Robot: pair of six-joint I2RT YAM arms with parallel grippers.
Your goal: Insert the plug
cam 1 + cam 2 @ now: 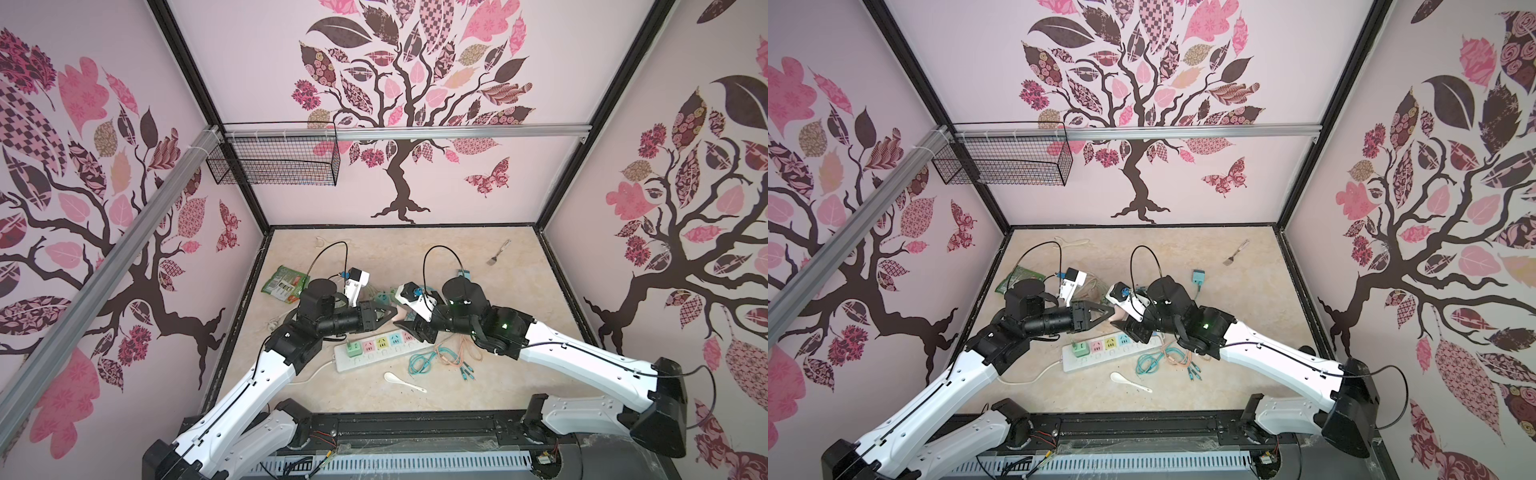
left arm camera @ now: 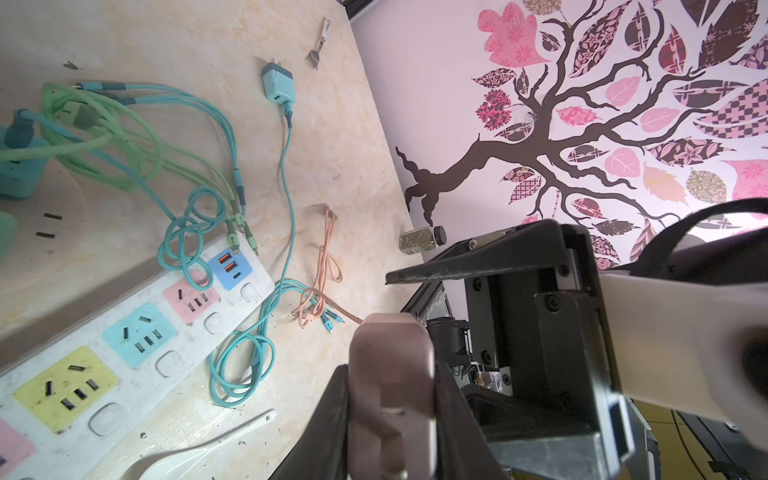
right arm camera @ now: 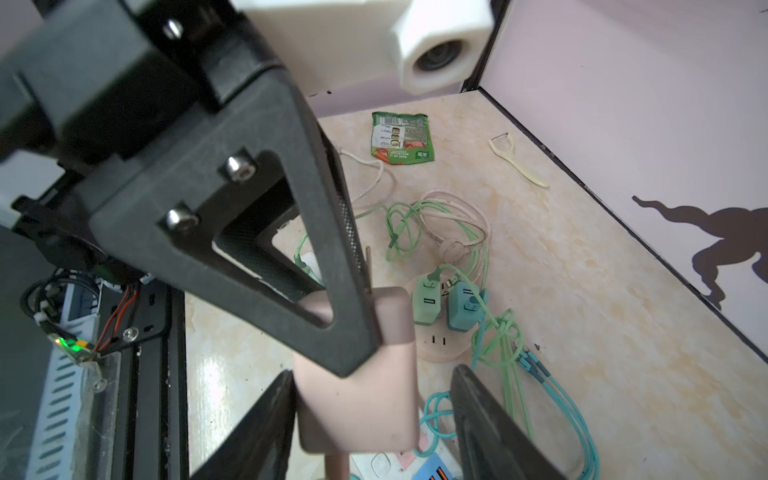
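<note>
Plug point(image 2: 392, 386) clamped in left fingers point(image 2: 324, 424); right wrist view alone shows right fingers point(image 3: 490, 424) seemingly apart.

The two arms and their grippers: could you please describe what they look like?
The left arm and right arm have white shells with black joints and black cables looping outside. The left gripper and right gripper are black, with triangular open-framed fingers and a white camera housing. A green light glows on the right arm.
</note>
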